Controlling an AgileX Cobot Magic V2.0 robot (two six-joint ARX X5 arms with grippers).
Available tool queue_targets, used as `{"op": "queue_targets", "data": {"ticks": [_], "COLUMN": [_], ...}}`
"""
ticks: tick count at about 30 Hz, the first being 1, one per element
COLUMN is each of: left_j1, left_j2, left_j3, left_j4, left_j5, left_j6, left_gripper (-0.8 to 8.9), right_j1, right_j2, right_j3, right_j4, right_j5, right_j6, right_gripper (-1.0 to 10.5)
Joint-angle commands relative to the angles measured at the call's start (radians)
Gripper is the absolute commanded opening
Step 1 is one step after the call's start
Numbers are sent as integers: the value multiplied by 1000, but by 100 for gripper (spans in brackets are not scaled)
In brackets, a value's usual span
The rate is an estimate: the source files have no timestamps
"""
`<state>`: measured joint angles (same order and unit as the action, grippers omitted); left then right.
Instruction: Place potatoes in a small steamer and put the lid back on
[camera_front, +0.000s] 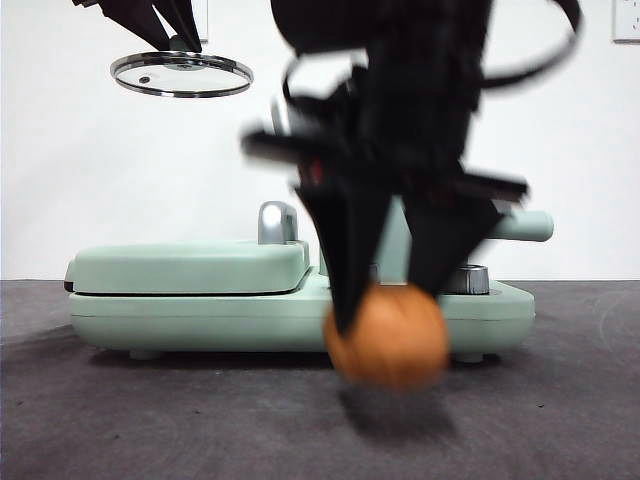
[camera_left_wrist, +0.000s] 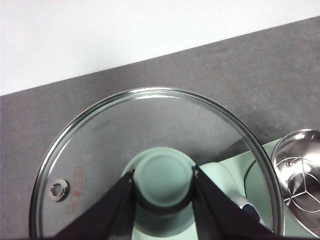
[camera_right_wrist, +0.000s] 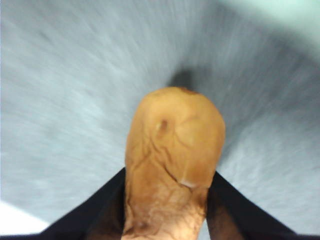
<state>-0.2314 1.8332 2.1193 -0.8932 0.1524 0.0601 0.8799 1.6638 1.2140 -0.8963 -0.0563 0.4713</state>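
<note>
Up to the left of open steamer (camera_left_wrist: 300, 182): lid (camera_left_wrist: 155, 165); low in front of it: potato (camera_right_wrist: 172, 160).

Clear glass lid (camera_left_wrist: 150, 130) with a polished steel rim and a smooth, matte mint-green plastic knob (camera_left_wrist: 163, 181). The potato (camera_right_wrist: 172, 160) shows rough, wrinkled, matte orange-brown skin. The steamer (camera_left_wrist: 299, 172) gleams bright metal inside; the grill plate (camera_front: 190, 268) is satin mint-green plastic with a chrome handle (camera_front: 277, 222). The surface (camera_front: 150, 420) is dark grey, matte and finely textured.
</note>
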Motion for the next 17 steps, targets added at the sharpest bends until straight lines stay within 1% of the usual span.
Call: {"op": "queue_targets", "data": {"ticks": [1, 5, 10, 14, 17], "left_j1": [-3, -3, -3, -5, -5], "left_j2": [4, 4, 4, 4, 4], "left_j3": [34, 34, 34, 34, 34], "left_j4": [24, 23, 14, 12, 9], "left_j5": [1, 1, 1, 1, 1], "left_j6": [6, 6, 6, 6, 6], "left_gripper": [10, 10, 10, 10, 10], "right_j1": [-11, -67, -167, -261, -324], "right_j2": [15, 16, 31, 84, 135], "right_j3": [121, 299, 499, 645, 722], "right_j4": [-45, -121, -134, -166, -189], "right_j5": [5, 4, 4, -4, -23], "right_j6": [-67, -116, -179, -227, -253], "right_gripper": [63, 63, 63, 63, 63]}}
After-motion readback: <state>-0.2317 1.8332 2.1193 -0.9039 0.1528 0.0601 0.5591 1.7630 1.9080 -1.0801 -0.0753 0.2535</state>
